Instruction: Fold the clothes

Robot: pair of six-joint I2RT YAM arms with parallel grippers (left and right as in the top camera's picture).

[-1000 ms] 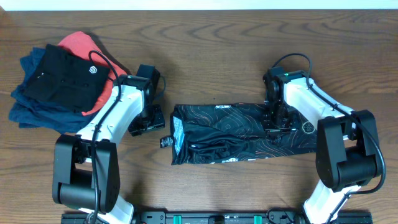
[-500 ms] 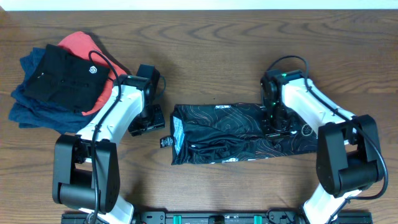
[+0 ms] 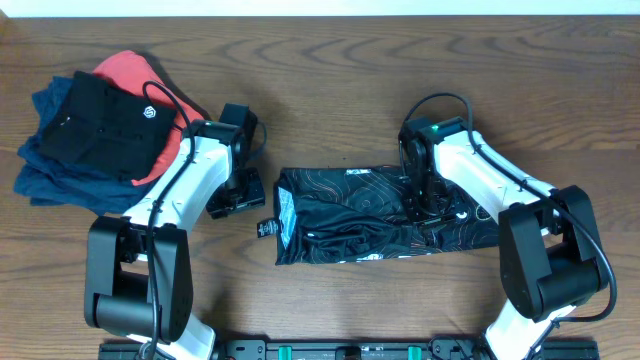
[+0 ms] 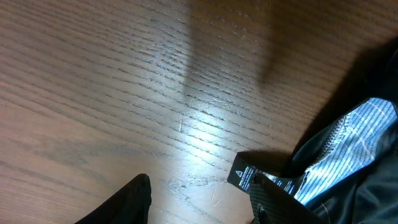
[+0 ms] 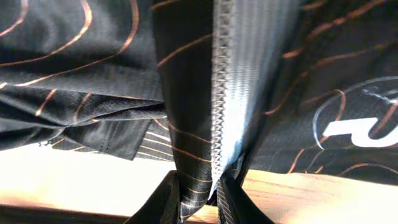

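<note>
Black jersey [image 3: 350, 215], thin and crossed by fine orange-and-white contour lines, lies folded into a long strip across the middle of the brown wooden counter [image 3: 330, 80], between the two arms. A small black tag [image 3: 264, 228] sticks out at its left end. In the left wrist view the tag [image 4: 242, 176] carries a white triangle mark and small print too fine to read, beside a patch of silvery striped lining. Near the jersey's right end sits a white ring logo [image 5: 354, 124] with part of a big white block letter inside, cut off by the picture's edge and not legible.

The right gripper [image 3: 425, 198] is down on the right half of the strip. Its fingers [image 5: 233, 199] stand only narrowly apart, with a raised ridge of the cloth, a zigzag seam running along it, loose between them.

The left gripper [image 3: 236, 195] rests low over bare wood just left of the jersey. Its fingers [image 4: 127, 199] are about half spread and hold nothing; one is close to the tag.

At the far left lies a pile of folded garments: a plain black shirt [image 3: 100, 125] with a small white emblem, on coral-red [image 3: 130, 70] and navy [image 3: 50, 180] pieces.
</note>
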